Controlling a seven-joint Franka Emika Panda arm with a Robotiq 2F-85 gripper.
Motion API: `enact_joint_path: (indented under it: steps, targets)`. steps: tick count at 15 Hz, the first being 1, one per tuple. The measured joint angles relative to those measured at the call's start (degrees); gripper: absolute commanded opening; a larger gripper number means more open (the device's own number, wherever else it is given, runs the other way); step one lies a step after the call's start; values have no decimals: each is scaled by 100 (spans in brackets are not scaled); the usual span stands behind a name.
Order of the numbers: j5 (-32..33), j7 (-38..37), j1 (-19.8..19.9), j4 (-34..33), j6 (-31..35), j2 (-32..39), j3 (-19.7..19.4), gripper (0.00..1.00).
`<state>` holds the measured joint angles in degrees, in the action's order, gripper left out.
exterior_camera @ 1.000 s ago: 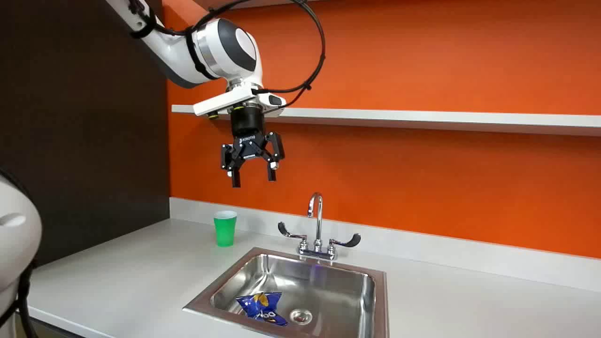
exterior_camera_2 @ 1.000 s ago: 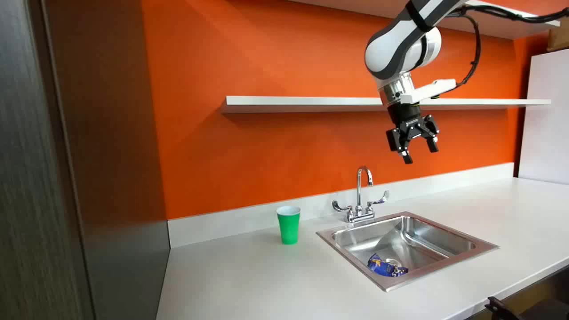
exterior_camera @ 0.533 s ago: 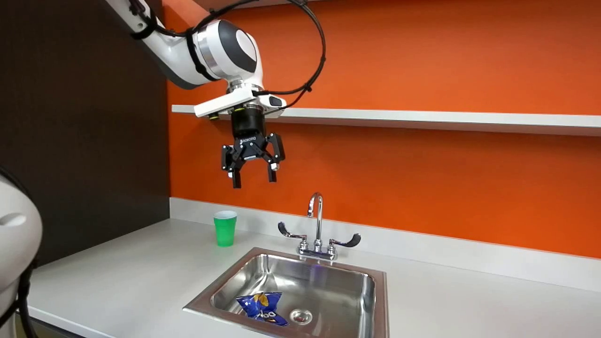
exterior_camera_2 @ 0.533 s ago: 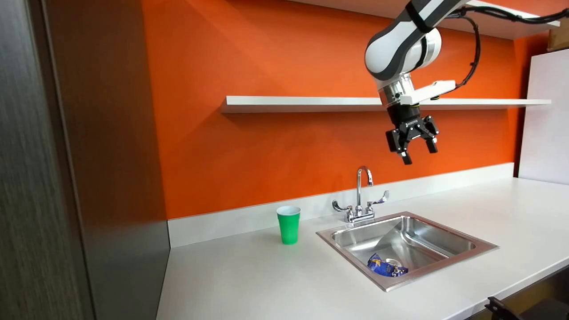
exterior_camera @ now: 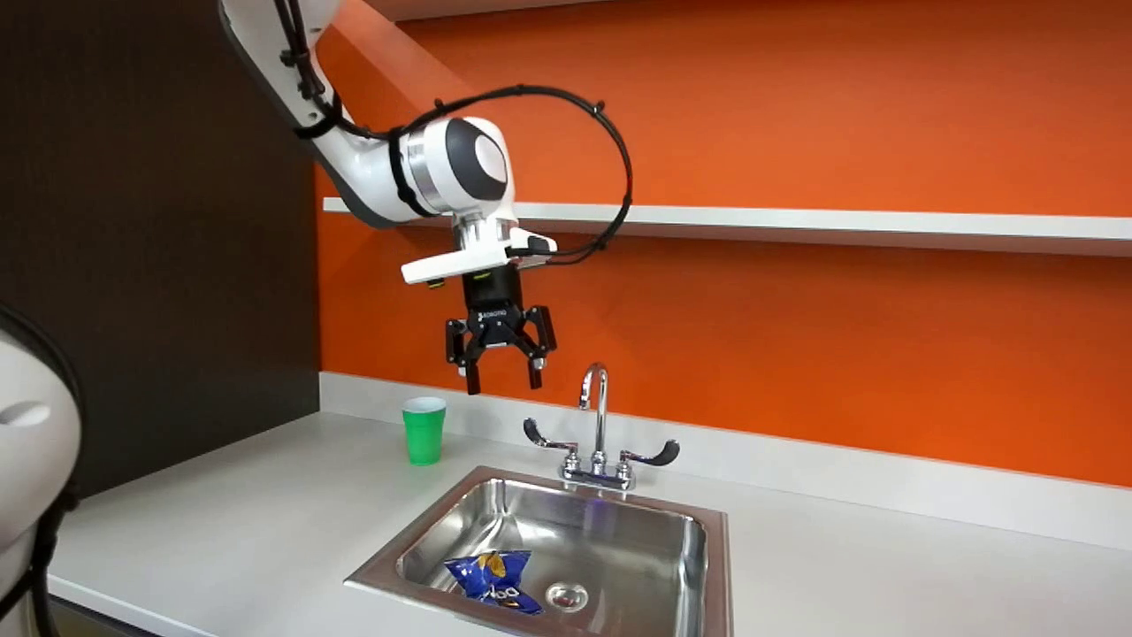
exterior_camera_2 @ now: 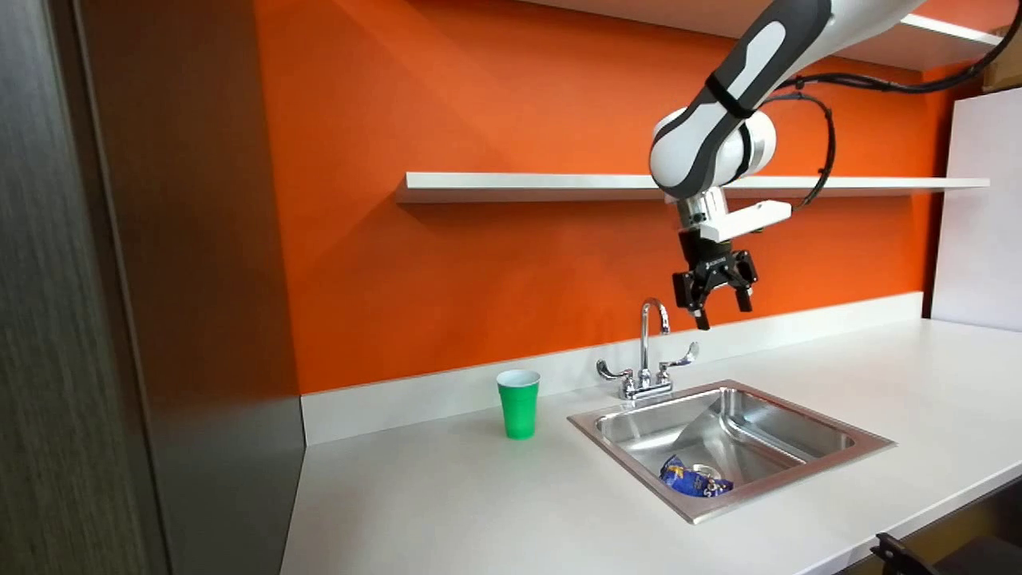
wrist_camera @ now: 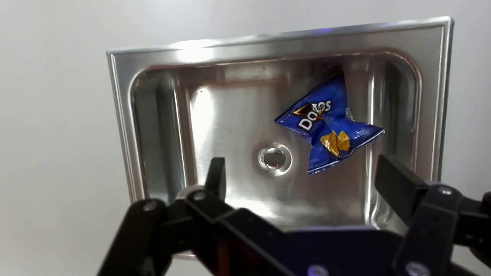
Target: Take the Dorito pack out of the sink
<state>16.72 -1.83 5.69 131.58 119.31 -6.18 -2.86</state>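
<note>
My gripper hangs in the air, high above the sink, and points downward; its two fingers are spread wide, with a large gap between the tips; in the wrist view I see through this gap the steel floor of the sink and the round drain; the tips are free, well apart from the metal below and from the counter.

The Dorito pack lies inside the sink, on its floor; in the wrist view I find it to the right of the drain, just beside it; it is blue and crinkled, with white letters and two yellow-orange chips in print; one of its corners points toward the right wall in this view, but whether it touches that wall, I cannot tell; in both exterior views the pack is in the near left part of the sink, well below my fingers; the chrome faucet with two handles stands at the far edge of the sink; a green cup stands upright on the counter, to the left of the sink.
</note>
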Motion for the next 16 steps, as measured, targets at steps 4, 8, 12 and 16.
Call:
enact_joint_path:
  steps: [4, 8, 12, 16]
  targets:
    - [-288, 277, -91, 7, 780, 594, 0, 100]
    - [-708, 696, -174, 40, 1307, 1142, 6, 100]
    - [-880, 1017, -206, 137, 1579, 1537, 20, 100]
    - [-854, 1164, -206, 213, 1680, 1800, 12, 100]
